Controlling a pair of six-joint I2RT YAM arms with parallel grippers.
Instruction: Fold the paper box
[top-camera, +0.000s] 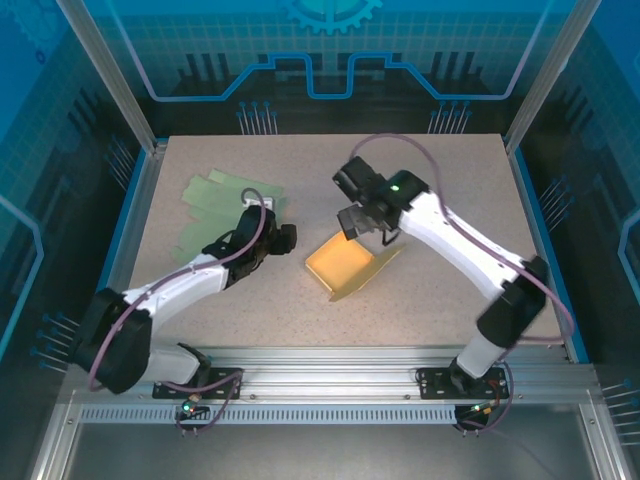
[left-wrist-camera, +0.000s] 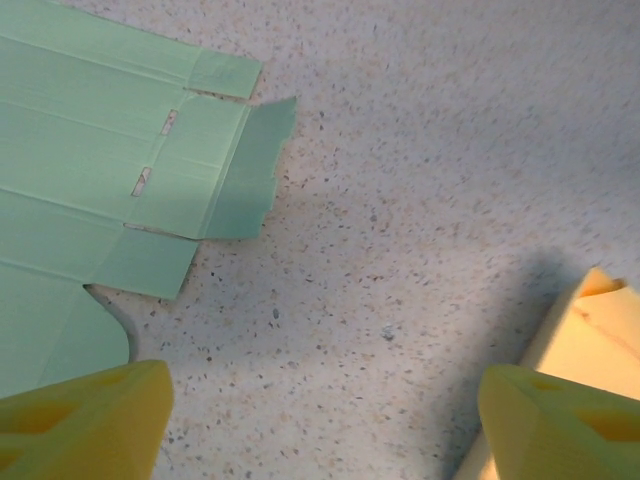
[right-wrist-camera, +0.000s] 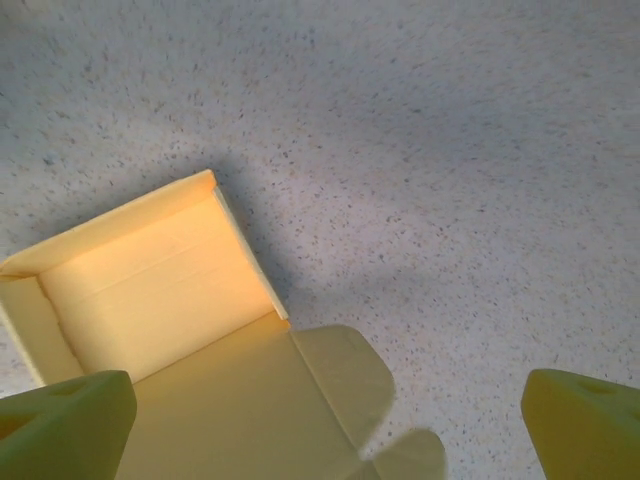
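At the far left of the table, flat green blanks lie unfolded and overlapping on the speckled surface. The left wrist view shows their die-cut flaps and slots, all lying flat.

Just right of the blanks, the left arm reaches in from its base at the near left corner. The left gripper hangs over bare tabletop between the green blanks and the yellow box. Its jaws stand wide apart (the yellow fingertips sit at the bottom corners of the wrist view). Nothing lies between them, and it holds nothing.

At the centre of the table, the yellow box rests on the surface, partly erected. Its tray walls stand upright, and its lid flap is folded open toward the right in the top view. A rounded tuck flap at the side of the lid is unfolded.

To the right, the right arm reaches in from the near right corner. The right gripper hovers above the far side of the box. Its jaws are fully spread, one fingertip over the box and the other over bare tabletop, clamping nothing. The fingertip over the box does not touch the card.
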